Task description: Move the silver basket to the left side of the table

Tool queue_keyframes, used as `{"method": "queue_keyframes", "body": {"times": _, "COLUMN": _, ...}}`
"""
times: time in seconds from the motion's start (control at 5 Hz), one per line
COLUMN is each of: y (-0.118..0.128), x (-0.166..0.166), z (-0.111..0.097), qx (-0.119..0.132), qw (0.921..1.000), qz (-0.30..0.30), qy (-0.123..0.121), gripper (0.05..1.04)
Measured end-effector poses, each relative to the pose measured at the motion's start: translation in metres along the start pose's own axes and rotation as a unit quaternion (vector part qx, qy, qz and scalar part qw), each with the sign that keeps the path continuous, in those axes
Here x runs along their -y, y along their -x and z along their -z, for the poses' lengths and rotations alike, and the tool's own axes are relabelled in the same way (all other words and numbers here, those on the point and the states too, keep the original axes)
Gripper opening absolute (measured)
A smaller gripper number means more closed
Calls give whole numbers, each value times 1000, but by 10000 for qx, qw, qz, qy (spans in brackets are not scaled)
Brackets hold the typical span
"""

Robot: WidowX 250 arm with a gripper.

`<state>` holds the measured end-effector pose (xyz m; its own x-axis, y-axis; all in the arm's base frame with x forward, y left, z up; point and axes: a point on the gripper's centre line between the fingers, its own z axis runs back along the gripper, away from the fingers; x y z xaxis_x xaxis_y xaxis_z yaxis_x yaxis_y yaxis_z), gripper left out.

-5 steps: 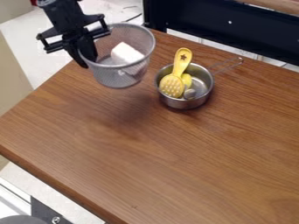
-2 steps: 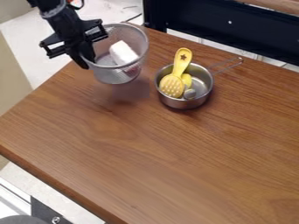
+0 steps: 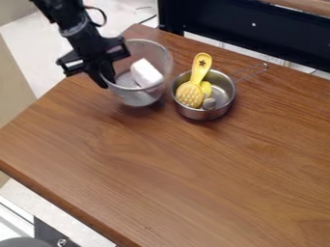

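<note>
Brown wood makes up the table (image 3: 161, 173), and a black panel (image 3: 238, 29) is behind it. At the upper left of the view, the gripper (image 3: 105, 81) pinches the near-left rim of the silver basket (image 3: 139, 99). It is hard to see if the basket's bottom touches the wood. A white block (image 3: 146, 73) sits inside the basket. Just to the right is a metal pot (image 3: 201, 114), with its wire handle (image 3: 253, 72) pointing up and right. One yellow spoon (image 3: 190, 95) with holes leans in the pot, its star end up.
</note>
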<state>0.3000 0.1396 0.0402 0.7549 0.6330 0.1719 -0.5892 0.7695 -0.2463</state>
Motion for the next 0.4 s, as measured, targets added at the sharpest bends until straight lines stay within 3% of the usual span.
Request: {"method": "queue_keyframes", "body": {"times": 0.4, "y": 10, "x": -1, "z": 8, "qx": -30, "qw": 9999, "qz": 56, "qy": -142, "gripper": 55}}
